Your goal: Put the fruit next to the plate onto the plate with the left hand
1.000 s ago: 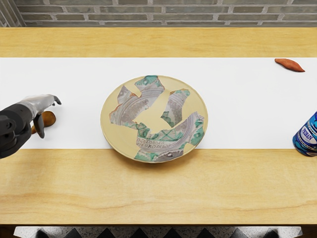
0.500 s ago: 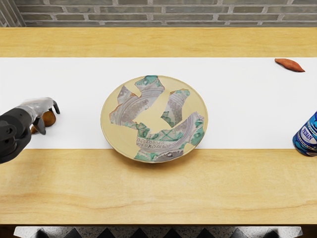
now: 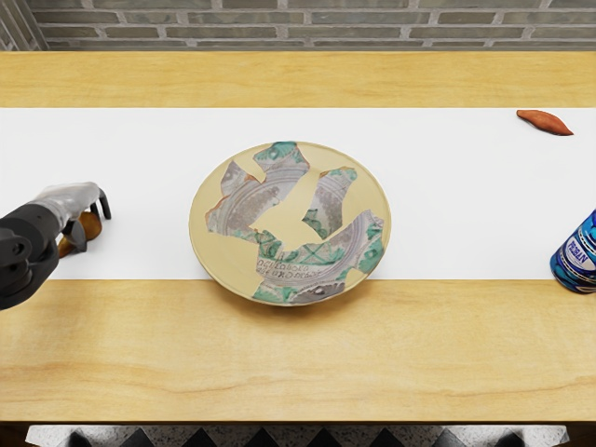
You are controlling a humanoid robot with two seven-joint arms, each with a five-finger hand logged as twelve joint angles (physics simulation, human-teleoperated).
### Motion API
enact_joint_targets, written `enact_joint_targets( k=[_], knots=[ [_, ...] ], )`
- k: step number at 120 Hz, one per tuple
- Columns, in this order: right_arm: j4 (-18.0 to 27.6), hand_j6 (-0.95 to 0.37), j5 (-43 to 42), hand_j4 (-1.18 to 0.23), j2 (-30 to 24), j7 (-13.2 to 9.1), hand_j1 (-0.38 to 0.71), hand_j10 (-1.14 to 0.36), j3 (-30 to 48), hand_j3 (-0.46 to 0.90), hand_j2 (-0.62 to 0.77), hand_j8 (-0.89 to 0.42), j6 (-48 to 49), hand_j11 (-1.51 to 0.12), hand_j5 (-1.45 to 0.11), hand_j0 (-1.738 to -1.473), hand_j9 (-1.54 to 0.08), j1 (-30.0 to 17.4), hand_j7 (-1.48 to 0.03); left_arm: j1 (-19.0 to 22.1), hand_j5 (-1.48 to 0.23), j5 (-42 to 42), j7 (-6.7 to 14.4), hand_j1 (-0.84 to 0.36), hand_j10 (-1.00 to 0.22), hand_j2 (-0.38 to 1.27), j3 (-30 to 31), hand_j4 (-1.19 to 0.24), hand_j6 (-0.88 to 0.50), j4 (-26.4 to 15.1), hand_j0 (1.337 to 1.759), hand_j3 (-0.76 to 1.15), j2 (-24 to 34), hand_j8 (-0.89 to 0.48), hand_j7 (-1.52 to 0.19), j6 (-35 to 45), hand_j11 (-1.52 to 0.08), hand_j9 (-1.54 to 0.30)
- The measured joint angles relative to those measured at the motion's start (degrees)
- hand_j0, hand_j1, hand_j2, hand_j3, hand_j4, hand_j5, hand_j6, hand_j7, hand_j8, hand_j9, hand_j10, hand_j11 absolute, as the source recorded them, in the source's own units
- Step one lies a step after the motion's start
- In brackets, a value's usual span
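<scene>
- Far left on the desk [image 3: 298, 345], the grey metal left hand [image 3: 70, 207] has its dark-tipped fingers [image 3: 102, 202] curled around the round brown fruit [image 3: 90, 223], which sits on the smooth white runner [image 3: 447, 205].
- Centre: a round cream plate [image 3: 291, 222] with a patchy green-grey pattern, well apart from the fruit.
- Right: a glossy orange-red tapered piece [image 3: 545, 122] and a blue can [image 3: 575, 254], its lettering unreadable.
- Pale wood grain underneath, brick wall [image 3: 298, 23] behind.
</scene>
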Motion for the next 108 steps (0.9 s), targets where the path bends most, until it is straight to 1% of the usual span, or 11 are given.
enact_joint_targets(
  k=[6, 7, 19, 27, 54, 59, 61, 76, 82, 89, 108],
  knots=[
    [0.0, -0.03, 0.0, -0.03, 0.0, 0.0, -0.31, -0.03, 0.0, 0.0, -0.01, -0.03, 0.0, -0.04, -0.04, -1.658, -0.04, 0.0, -0.04, 0.0, -0.77, -0.1, 0.0, -0.26, -0.59, 0.25, 0.0, -0.59, -0.53, 0.0, 1.655, 0.02, 0.0, -0.54, -0.77, 0.0, -0.76, -0.77],
    [0.0, -0.03, 0.0, -0.03, 0.0, 0.0, -0.31, -0.03, 0.0, 0.0, -0.01, -0.03, 0.0, -0.04, -0.04, -1.658, -0.04, 0.0, -0.04, 0.0, -0.77, -0.1, 0.0, -0.26, -0.59, 0.28, 0.0, -0.59, -0.53, 0.0, 1.654, -0.05, 0.0, -0.55, -0.77, -0.1, -0.77, -0.77],
    [0.0, -0.03, 0.0, -0.03, 0.0, 0.0, -0.31, -0.03, 0.0, 0.0, -0.01, -0.03, 0.0, -0.04, -0.04, -1.658, -0.04, 0.0, -0.04, -0.1, -0.8, -0.2, 0.0, -0.27, -0.63, 0.36, -0.1, -0.62, -0.56, 0.0, 1.656, -0.16, 0.0, -0.56, -0.8, -0.1, -0.8, -0.8],
    [0.0, -0.03, 0.0, -0.03, 0.0, 0.0, -0.31, -0.03, 0.0, 0.0, -0.01, -0.03, 0.0, -0.04, -0.04, -1.658, -0.04, 0.0, -0.04, -0.2, -0.83, -0.4, 0.0, -0.28, -0.64, 0.39, -0.2, -0.64, -0.58, 0.0, 1.658, -0.13, 0.0, -0.56, -0.82, -0.1, -0.82, -0.82],
    [-0.1, -0.03, 0.0, -0.03, 0.0, 0.0, -0.31, -0.03, 0.0, 0.0, -0.01, -0.03, 0.0, -0.04, -0.04, -1.658, -0.04, 0.0, -0.04, -1.4, -0.86, -1.5, 0.0, -0.28, -0.66, 0.35, -0.5, -0.66, -0.56, 0.0, 1.656, -0.04, -0.1, -0.53, -0.87, -0.6, -0.86, -0.87],
    [-0.1, -0.03, 0.0, -0.03, 0.0, 0.0, -0.31, -0.03, 0.0, 0.0, -0.01, -0.03, 0.0, -0.04, -0.04, -1.658, -0.04, 0.1, -0.04, -1.8, -0.87, -2.3, 0.0, -0.29, -0.67, 0.37, -0.5, -0.67, -0.55, 0.0, 1.656, -0.04, -0.1, -0.52, -0.88, -1.0, -0.86, -0.87],
    [-0.1, -0.03, 0.0, -0.03, 0.0, 0.0, -0.31, -0.03, 0.0, 0.0, -0.01, -0.03, 0.0, -0.04, -0.04, -1.658, -0.04, 0.1, -0.04, -2.0, -0.87, -2.6, 0.0, -0.29, -0.67, 0.37, -0.5, -0.67, -0.56, 0.0, 1.656, -0.03, -0.2, -0.55, -0.87, -1.2, -0.87, -0.87],
    [-0.1, -0.03, 0.0, -0.03, 0.0, 0.0, -0.31, -0.03, 0.0, 0.0, -0.01, -0.03, 0.0, -0.04, -0.04, -1.658, -0.04, 0.1, -0.04, -3.7, -0.89, -6.6, 0.0, -0.29, -0.69, 0.39, -0.5, -0.69, -0.56, -0.1, 1.656, -0.02, -0.2, -0.52, -0.9, -3.6, -0.89, -0.9],
    [-0.1, -0.03, 0.0, -0.03, 0.0, 0.0, -0.31, -0.03, 0.0, 0.0, -0.01, -0.03, 0.0, -0.04, -0.04, -1.658, -0.04, 0.1, -0.04, -4.4, -0.9, -7.9, 0.0, -0.31, -0.7, 0.43, -0.5, -0.7, -0.55, -0.1, 1.656, -0.01, -0.2, -0.51, -0.91, -4.7, -0.9, -0.91],
    [-0.1, -0.03, 0.0, -0.03, 0.0, 0.0, -0.31, -0.03, 0.0, 0.0, -0.01, -0.03, 0.0, -0.04, -0.04, -1.658, -0.04, 0.1, -0.04, -5.5, -0.91, -9.8, 0.0, -0.31, -0.7, 0.38, -0.6, -0.71, -0.53, -0.1, 1.656, -0.01, -0.2, -0.49, -0.92, -6.2, -0.91, -0.91],
    [-0.1, -0.03, 0.0, -0.03, 0.0, 0.0, -0.31, -0.03, 0.0, 0.0, -0.01, -0.03, 0.0, -0.04, -0.04, -1.658, -0.04, 0.1, -0.04, -8.9, -0.92, -15.2, 0.0, -0.34, -0.71, 0.42, -0.8, -0.71, -0.51, 0.0, 1.656, 0.0, -0.2, -0.48, -0.93, -9.8, -0.92, -0.93]
  ],
)
